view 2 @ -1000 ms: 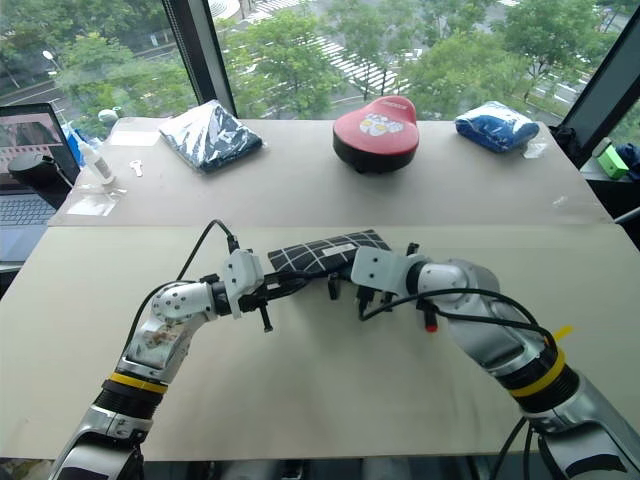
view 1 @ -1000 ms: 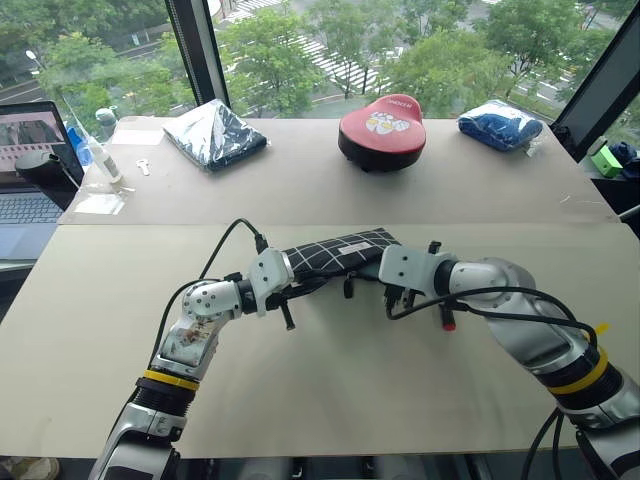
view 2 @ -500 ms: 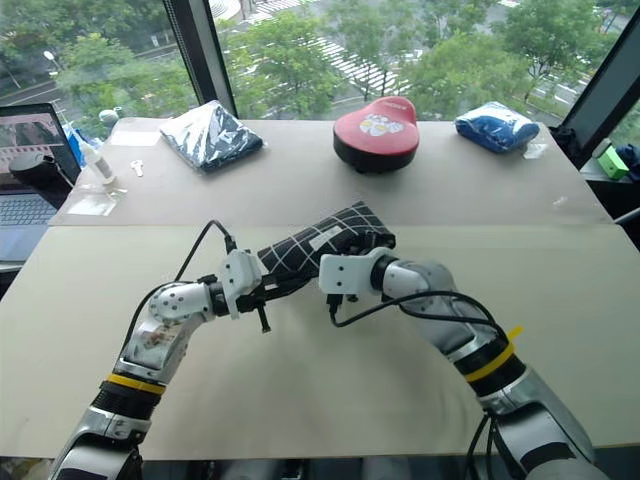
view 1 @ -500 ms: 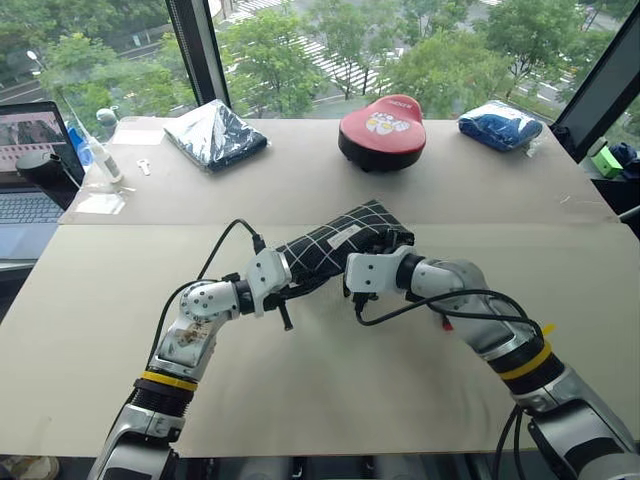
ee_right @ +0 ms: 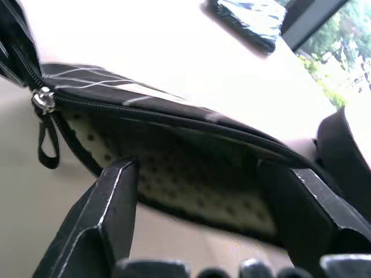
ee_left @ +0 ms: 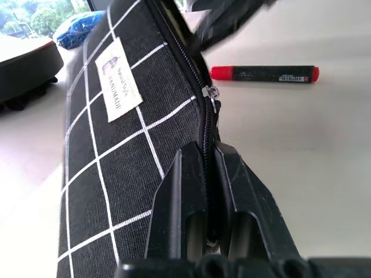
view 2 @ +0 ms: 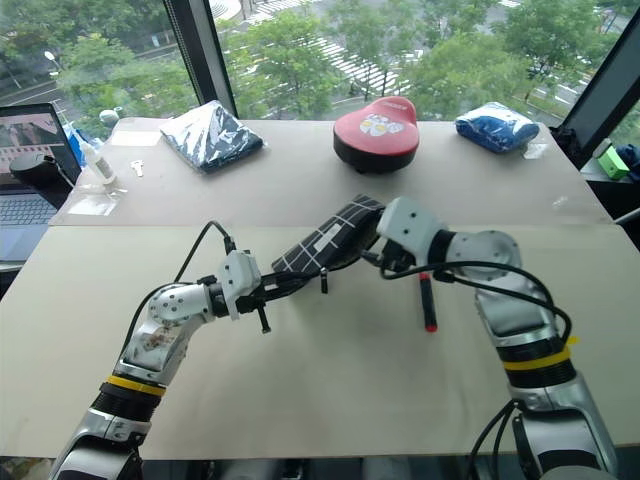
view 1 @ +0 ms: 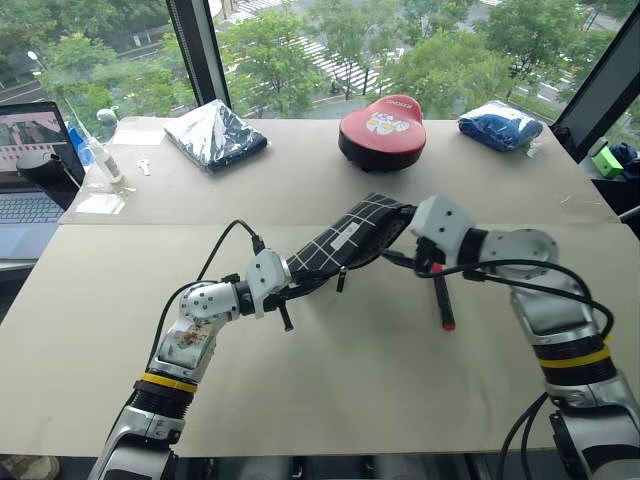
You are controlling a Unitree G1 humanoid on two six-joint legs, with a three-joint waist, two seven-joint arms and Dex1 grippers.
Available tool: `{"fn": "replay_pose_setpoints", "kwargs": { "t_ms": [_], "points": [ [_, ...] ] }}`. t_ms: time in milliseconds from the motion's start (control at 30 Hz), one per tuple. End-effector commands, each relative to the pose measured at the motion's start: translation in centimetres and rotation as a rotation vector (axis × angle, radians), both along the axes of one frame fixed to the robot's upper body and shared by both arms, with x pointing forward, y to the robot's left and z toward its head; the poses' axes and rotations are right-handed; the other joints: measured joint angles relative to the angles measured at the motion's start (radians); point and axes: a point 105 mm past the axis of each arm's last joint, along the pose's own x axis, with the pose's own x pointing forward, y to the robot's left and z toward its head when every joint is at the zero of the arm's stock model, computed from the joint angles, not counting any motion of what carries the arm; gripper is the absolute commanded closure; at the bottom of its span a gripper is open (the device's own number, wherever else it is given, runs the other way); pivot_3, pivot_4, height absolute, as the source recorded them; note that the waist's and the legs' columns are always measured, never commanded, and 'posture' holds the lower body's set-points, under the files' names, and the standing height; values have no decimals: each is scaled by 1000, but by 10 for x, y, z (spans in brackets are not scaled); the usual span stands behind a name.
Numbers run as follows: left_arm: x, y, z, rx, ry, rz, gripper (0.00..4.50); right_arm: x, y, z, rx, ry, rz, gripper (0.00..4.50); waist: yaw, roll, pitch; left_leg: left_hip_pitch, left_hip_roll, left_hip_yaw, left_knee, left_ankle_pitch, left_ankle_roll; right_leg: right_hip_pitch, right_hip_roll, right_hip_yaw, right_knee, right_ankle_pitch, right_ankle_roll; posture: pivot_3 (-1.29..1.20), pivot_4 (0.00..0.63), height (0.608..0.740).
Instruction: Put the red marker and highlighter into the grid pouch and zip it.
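the right gripper [ee_right: 203,231] stands wide open, the grid pouch [ee_right: 174,156] gaping just beyond its fingers [ee_right: 110,214].

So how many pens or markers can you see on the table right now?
1: the slim dark red-capped marker lies on the beige table beside the lifted black grid-lined fabric pouch. Others may be hidden inside the pouch.

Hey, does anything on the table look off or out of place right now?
The grid pouch hangs tilted off the table, its low end pinched by the left gripper. The red marker lies outside it on the table. No spill or damage shows.
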Motion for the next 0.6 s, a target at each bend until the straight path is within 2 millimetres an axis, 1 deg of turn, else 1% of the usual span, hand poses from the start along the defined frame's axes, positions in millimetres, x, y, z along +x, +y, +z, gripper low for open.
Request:
{"fn": "replay_pose_setpoints", "kwargs": {
  "t_ms": [33, 100, 133, 233, 367, 433, 500, 600],
  "points": [
    [-2, -1, 9, -16, -46, -12, 4500, -36, -22, 19, 195, 245, 88, 911, 5, 0, 0, 0, 0, 0, 0, -2, 3, 0, 0, 0, 0, 0, 0, 0, 150, 740],
    [-2, -1, 9, -16, -45, -13, 4500, -48, -31, 23, 268, 324, 91, 911, 4, 0, 0, 0, 1, 0, 1, -4, 6, 0, 0, 0, 0, 0, 0, 0, 150, 740],
    [-2, -1, 9, -16, -45, -13, 4500, -52, -35, 20, 276, 348, 73, 911, 3, 0, 0, 0, 1, -1, 0, -4, 7, 0, -1, 1, -2, 0, 0, 0, 150, 740],
    [-2, 0, 8, -17, -43, -10, 4500, -61, -46, 1, 229, 401, -26, 911, 4, 0, 0, 1, 2, -1, 0, -5, 8, 0, -2, 1, -2, 0, 0, 0, 150, 740],
    [-3, 0, 7, -18, -38, -6, 4500, -48, -67, -29, 141, 403, -308, 911, 3, 0, 0, 1, 1, 0, 1, -4, 7, 0, -3, 2, 0, 0, 0, 0, 150, 740],
    [-4, 0, 6, -18, -35, -7, 4500, -46, -75, -45, 119, 438, -435, 911, 4, 0, 0, 1, 1, 0, 2, -4, 7, 0, -4, 2, 0, 0, 0, 0, 150, 740],
    [-5, 0, 5, -18, -33, -8, 4500, -45, -78, -53, 93, 444, -499, 911, 5, 0, 0, 1, 1, 0, 3, -4, 6, -1, -4, 2, 0, 0, 0, 0, 150, 740],
    [-4, -1, 5, -18, -33, -15, 4500, -42, -78, -57, 98, 458, -555, 911, 6, 0, 0, 0, 1, 0, 3, -4, 6, -1, -4, 2, 0, 0, 0, 0, 150, 740]
  ]
}}
